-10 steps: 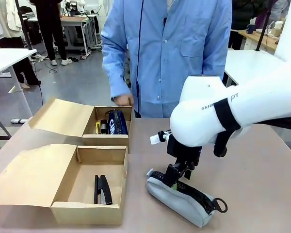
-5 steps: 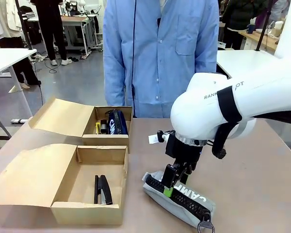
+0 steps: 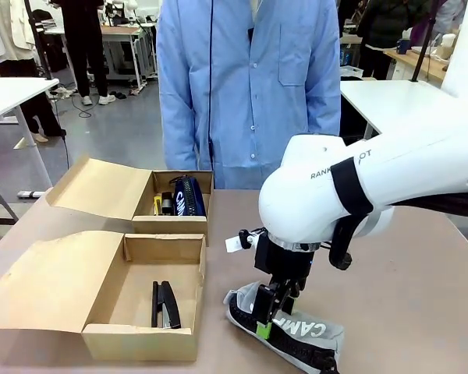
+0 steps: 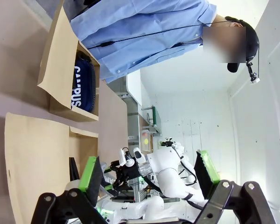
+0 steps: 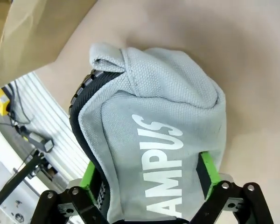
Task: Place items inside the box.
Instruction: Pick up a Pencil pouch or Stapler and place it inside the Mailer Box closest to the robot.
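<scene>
The step in hand is the pick-up of the grey fabric zip pouch (image 3: 308,336), printed with white lettering. It lies on the tan counter (image 3: 429,296) just right of the nearer open brown cardboard box (image 3: 140,343). The right arm's fingers (image 3: 266,315) are down around the pouch's middle. In the right wrist view their green pads (image 5: 206,171) sit against either side of the bunched cloth, pinching it across its width. How firm that pinch is I cannot say for certain, since the pouch rests on the counter with no lift showing.

The left arm's fingers (image 4: 91,173) are spread wide with nothing between them.

The nearer box holds a black stapler (image 3: 168,304) with bare floor beside it. The farther cardboard box (image 3: 171,226) carries a navy pouch (image 3: 189,195) and a small yellow-black utility knife (image 3: 157,205). A person in a blue coat (image 3: 249,93) stands at the far edge.

The next move, as I read it, calls for a straight lift high enough to clear the nearer box's right wall, then a carry leftward over the open compartment. The pouch is soft and long, so its free ends are likely to sag. Those ends should hang clear of the wall before lowering, and the pouch should go down beside the stapler rather than on it.
</scene>
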Tool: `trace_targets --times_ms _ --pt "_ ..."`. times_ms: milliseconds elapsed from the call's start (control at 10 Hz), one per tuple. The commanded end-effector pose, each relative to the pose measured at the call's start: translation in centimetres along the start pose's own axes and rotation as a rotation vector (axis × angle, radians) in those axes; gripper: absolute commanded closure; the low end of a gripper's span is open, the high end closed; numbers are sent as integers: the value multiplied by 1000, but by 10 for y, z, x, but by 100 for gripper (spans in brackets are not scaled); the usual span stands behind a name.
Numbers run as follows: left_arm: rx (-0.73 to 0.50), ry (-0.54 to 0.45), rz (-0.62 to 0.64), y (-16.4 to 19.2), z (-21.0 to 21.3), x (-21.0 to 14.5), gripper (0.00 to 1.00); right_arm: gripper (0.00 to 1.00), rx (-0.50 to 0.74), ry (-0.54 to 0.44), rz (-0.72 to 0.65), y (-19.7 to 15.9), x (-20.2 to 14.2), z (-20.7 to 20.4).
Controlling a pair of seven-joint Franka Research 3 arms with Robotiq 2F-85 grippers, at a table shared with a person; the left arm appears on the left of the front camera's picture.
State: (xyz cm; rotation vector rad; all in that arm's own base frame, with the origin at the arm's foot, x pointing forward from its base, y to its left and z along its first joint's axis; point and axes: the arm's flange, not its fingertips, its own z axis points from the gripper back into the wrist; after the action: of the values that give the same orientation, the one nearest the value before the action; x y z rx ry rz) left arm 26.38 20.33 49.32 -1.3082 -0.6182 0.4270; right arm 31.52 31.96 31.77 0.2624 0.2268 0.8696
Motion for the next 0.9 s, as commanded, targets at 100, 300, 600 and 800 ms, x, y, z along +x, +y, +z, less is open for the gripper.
trace_targets --times_ms 100,300,600,800 --pt "-17 -2 -19 0 0 -2 0 78 -13 20 19 -5 1 1" --pt "-17 -2 -19 0 0 -2 0 100 -2 17 19 -6 0 1" --pt "-17 -2 -19 0 0 -2 0 100 13 13 19 -8 0 1" --pt "-17 -2 -19 0 0 -2 0 100 28 20 19 -10 -1 2"
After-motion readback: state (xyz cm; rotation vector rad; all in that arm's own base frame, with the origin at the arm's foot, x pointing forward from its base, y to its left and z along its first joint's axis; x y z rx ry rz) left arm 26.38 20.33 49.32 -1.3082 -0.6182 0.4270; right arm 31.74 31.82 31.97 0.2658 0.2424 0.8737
